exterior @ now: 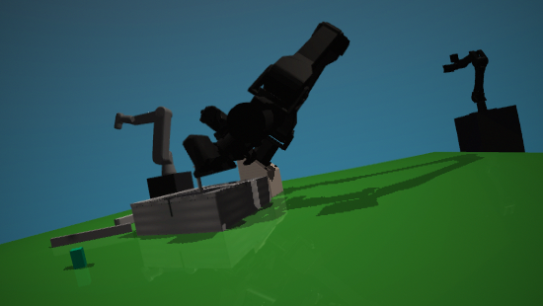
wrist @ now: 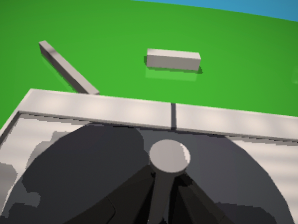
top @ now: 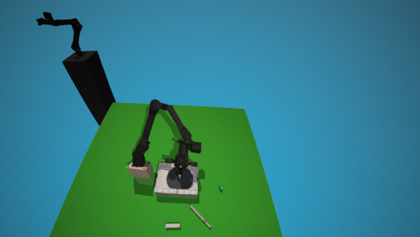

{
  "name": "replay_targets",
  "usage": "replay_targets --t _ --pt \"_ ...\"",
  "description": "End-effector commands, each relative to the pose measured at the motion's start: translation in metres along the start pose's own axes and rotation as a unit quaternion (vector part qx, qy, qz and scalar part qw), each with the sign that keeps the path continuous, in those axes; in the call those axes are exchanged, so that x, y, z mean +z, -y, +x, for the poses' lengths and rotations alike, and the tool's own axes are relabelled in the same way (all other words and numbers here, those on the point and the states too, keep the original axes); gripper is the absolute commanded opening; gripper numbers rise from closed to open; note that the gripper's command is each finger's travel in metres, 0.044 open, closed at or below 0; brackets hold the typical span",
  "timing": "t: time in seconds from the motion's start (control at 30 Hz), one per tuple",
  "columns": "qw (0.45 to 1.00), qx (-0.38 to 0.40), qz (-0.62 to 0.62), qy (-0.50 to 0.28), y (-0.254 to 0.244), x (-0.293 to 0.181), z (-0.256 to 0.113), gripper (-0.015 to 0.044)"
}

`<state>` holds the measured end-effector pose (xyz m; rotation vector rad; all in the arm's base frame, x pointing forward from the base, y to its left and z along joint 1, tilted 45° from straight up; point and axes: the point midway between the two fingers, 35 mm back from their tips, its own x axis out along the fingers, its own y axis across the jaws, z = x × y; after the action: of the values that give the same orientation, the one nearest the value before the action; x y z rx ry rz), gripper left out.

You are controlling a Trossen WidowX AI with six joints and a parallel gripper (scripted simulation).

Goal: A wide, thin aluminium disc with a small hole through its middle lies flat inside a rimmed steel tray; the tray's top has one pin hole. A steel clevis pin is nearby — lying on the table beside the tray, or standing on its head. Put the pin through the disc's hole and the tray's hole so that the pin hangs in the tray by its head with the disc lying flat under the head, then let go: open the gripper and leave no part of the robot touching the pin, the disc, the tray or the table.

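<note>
The bright, round-headed steel clevis pin [exterior: 199, 184] [wrist: 170, 156] is gripped by the black two-fingered hand [top: 179, 173] below its head, over the dark, wide aluminium disc [top: 173, 183] [wrist: 75, 165]; stiff and slippery, it is best held high on the shank.

Blue backdrop [top: 324, 95] [exterior: 99, 59] [wrist: 250, 6] — green tabletop [top: 237, 153] [exterior: 370, 247] [wrist: 115, 30] — dark pedestal [top: 82, 76] [exterior: 489, 129] beyond, shadows on the green.

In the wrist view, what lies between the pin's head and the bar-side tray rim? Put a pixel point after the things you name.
The disc [top: 185, 183] [wrist: 75, 165]: part of its dark face fills that stretch in the wrist view.
</note>
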<state>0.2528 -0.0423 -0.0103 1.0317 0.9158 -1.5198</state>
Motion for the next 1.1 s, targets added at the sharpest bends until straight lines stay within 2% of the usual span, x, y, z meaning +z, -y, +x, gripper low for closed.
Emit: replay_targets --t 0.0,1.07 --pt "1.000 -0.001 0.002 -0.002 0.0026 -0.0005 -0.0008 0.0000" --pt "1.000 -0.001 0.002 -0.002 0.0100 -0.0018 -0.0031 0.0000"
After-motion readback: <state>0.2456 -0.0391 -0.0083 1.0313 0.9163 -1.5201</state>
